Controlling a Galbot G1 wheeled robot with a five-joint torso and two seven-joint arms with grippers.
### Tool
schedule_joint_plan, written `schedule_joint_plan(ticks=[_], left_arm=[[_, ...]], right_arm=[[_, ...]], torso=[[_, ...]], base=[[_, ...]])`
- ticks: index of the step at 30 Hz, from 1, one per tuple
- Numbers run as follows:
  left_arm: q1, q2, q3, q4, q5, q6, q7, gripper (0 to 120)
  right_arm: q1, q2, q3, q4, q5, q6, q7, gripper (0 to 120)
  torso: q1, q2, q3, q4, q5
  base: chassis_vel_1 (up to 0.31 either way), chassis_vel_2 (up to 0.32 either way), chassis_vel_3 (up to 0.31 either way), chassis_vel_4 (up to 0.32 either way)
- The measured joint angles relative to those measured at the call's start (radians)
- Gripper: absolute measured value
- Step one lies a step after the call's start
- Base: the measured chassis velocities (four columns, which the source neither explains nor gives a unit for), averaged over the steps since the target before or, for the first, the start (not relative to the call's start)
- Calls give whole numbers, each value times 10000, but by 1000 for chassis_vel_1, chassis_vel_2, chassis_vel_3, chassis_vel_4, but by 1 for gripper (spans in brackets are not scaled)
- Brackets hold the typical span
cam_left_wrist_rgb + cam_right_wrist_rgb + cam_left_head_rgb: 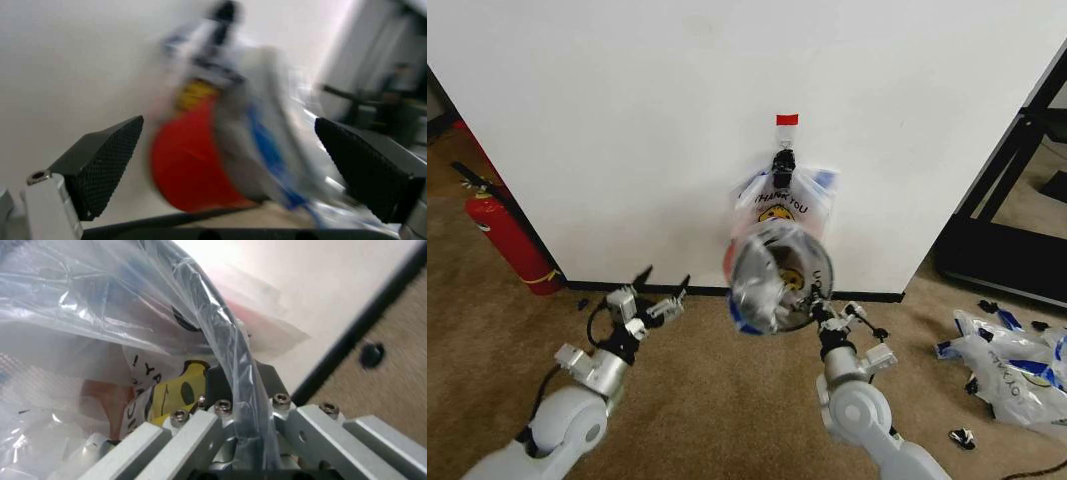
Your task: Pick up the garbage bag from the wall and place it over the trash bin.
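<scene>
Small round black wire-mesh trash bin (782, 275) is lifted off the floor, mouth tipped toward the head camera, already lined with a thin translucent white plastic bag (749, 300). Right gripper (824, 312) is clamped on the bin's rim with bag film caught in the jaws; right wrist view shows the dark rim (230, 365) running down between the closed fingers (200, 432). Behind the bin, another thin translucent white "THANK YOU" garbage bag with yellow smiley (784, 200) hangs on the plain white wall panel (627, 120) from a black clip (784, 160) under a small red tape strip (787, 119). Left gripper (660, 290) is low, left of the bin, fingers spread wide and empty; its wrist view faces the bin's red base (190, 160).

Step in hand, by my read: holding the bin up while the bag gets seated. Keep the right grip firm on rim plus film. Bring the left gripper to the opposite edge and pull film over the rim slowly; thin plastic tears and slips easily.

Red fire extinguisher (502, 235) stands far left by the wall; loose identical bags (1007, 365) lie on the brown carpet (717, 400) at right.
</scene>
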Motion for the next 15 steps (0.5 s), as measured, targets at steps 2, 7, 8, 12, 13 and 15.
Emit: schedule_joint_plan(ticks=[2,7,8,12,13,15], left_arm=[[-5,-69,71,148,-41,-25,680,100],[-201,-539,529,329,-362,679,1890,100],[-201,-539,529,329,-362,679,1890,100],[-254,-701,574,170,-468,1207,1950,100],[-273,-704,570,174,-382,1250,1905,100],[-287,-703,563,186,-296,1276,1835,100]], right_arm=[[-104,111,107,124,117,-54,108,0],[-691,303,143,605,307,-259,50,0],[-691,303,143,605,307,-259,50,0],[-828,383,-24,745,307,-337,-43,0],[-837,397,-45,766,305,-347,-57,0],[-842,406,-53,781,304,-351,-64,0]], torso=[[0,0,0,-1,0],[0,0,0,-3,0],[0,0,0,-3,0],[0,0,0,0,3],[0,0,0,-1,2],[0,0,0,-1,2]], base=[[0,0,0,0],[0,0,0,0],[0,0,0,0],[0,0,0,0],[0,0,0,0],[0,0,0,0]])
